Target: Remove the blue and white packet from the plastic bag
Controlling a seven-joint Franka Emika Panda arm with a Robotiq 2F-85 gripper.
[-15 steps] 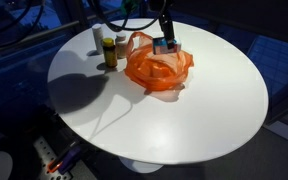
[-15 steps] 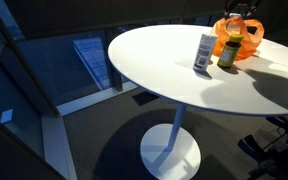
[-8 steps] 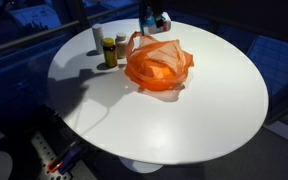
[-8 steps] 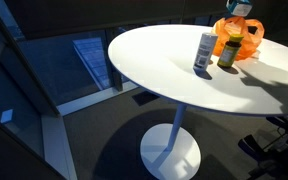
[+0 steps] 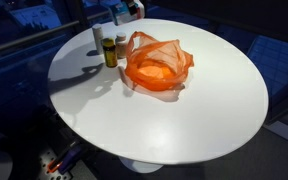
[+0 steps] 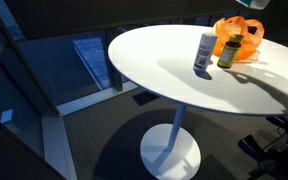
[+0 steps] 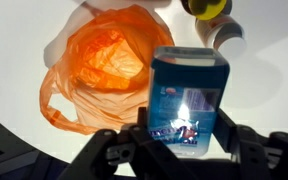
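Claw: the claw is being pressed shut on the lower end of the blue and white packet
Packet: it is being held out of the orange plastic bag, high above the table
Handling: it is being judged light, thin-walled, glossy and crushable; a gentle hold across the side edges is being advised

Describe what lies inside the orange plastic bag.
Only crumpled orange plastic shows inside the bag; its folds hide the bottom. The blue and white packet is outside, held by the gripper.
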